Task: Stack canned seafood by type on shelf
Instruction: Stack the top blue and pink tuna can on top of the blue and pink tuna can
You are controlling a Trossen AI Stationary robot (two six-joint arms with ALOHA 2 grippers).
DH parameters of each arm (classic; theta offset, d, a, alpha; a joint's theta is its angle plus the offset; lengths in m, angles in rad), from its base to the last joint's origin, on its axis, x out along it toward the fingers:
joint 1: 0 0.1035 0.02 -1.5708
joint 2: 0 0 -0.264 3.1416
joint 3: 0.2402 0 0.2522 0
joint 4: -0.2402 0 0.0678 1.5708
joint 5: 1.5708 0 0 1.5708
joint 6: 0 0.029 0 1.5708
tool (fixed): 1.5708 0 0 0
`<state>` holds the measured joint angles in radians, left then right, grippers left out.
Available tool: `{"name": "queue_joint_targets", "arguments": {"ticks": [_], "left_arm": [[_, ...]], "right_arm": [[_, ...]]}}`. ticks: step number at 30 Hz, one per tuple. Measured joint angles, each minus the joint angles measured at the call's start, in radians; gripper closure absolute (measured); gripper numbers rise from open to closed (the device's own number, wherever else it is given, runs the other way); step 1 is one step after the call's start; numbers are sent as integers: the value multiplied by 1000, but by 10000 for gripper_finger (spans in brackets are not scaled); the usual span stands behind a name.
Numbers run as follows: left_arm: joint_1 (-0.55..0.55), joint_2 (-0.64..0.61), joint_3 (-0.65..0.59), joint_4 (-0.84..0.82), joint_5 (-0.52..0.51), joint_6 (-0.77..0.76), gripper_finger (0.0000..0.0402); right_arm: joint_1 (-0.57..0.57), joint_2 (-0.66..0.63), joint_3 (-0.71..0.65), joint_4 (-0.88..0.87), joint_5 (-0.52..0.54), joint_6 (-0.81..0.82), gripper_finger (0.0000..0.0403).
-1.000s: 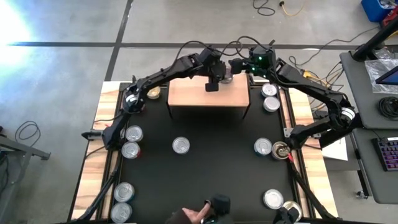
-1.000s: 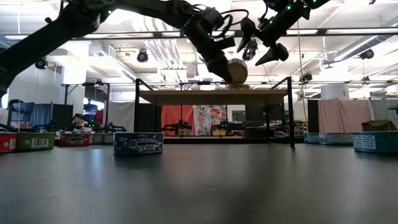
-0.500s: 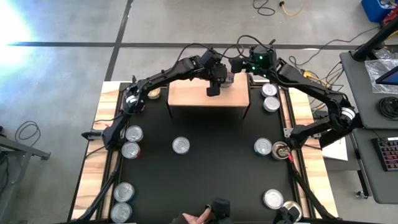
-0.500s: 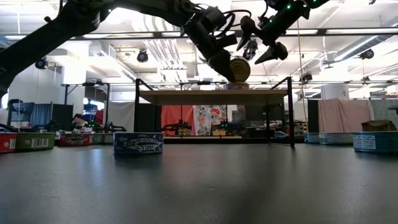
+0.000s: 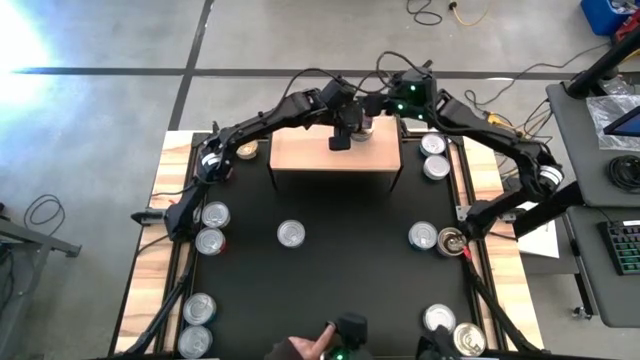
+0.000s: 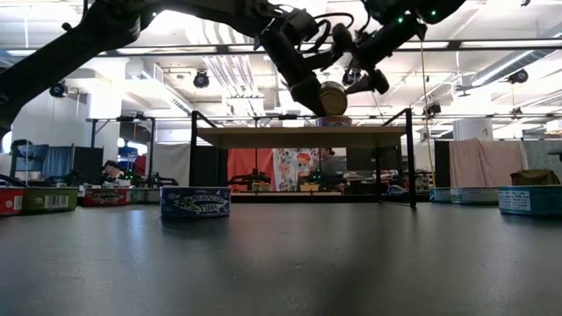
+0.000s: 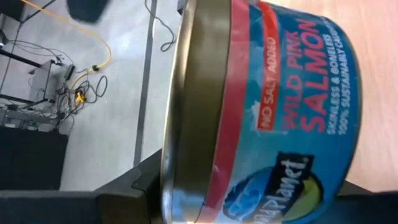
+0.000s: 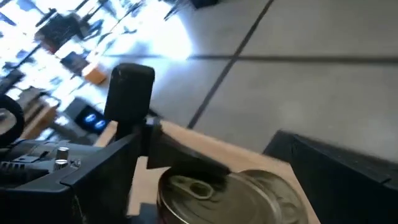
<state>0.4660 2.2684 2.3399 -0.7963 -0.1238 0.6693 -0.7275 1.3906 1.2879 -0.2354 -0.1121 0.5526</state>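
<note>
A blue-and-red salmon tin (image 7: pixel 280 106) with a gold lid (image 8: pixel 230 190) is at the far right part of the light wood shelf (image 5: pixel 320 152). My left gripper (image 6: pixel 323 95) is shut on it and reaches over the shelf from the left. The tin (image 6: pixel 333 96) is tilted just over the shelf top (image 6: pixel 263 132). My right gripper (image 6: pixel 362 75) hangs open close beside the tin, on its right and a little higher, holding nothing. Several more tins lie on the black mat, such as one in the middle (image 5: pixel 291 233). My left gripper pinches the salmon tin between its two fingers. One finger (image 7: pixel 124 190) shows by the lid's rim and the other (image 7: pixel 373 208) by the base end. The fingers slant down from the table's left. The tin is tilted; I cannot tell whether its lower edge touches the shelf.
Tins line both sides of the mat: left (image 5: pixel 215 213), (image 5: pixel 210 241), (image 5: pixel 200 307) and right (image 5: pixel 433 143), (image 5: pixel 436 166), (image 5: pixel 423 236), (image 5: pixel 439 318). One tin (image 5: pixel 246 150) sits left of the shelf. A person's hand (image 5: pixel 305 348) is at the near edge.
My right gripper has come in toward the table's left, closer to the held tin, and has tipped its fingers further down. It stays open.
</note>
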Motion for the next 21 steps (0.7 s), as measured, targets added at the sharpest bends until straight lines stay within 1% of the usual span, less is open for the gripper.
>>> {"name": "queue_joint_targets", "arguments": {"ticks": [3,4,11,21], "left_arm": [[4,-1,0,26,3,-4,207],[6,-1,0,9,4,-9,203],[15,-3,1,37,-1,-35,160],[19,-3,1,12,3,-34,106]], "right_arm": [[-6,13,-4,-63,-29,-21,3],[-6,18,-5,-59,-34,-33,3],[-17,10,-4,-69,-87,-84,3],[-17,5,-4,-72,-98,-162,3]]}}
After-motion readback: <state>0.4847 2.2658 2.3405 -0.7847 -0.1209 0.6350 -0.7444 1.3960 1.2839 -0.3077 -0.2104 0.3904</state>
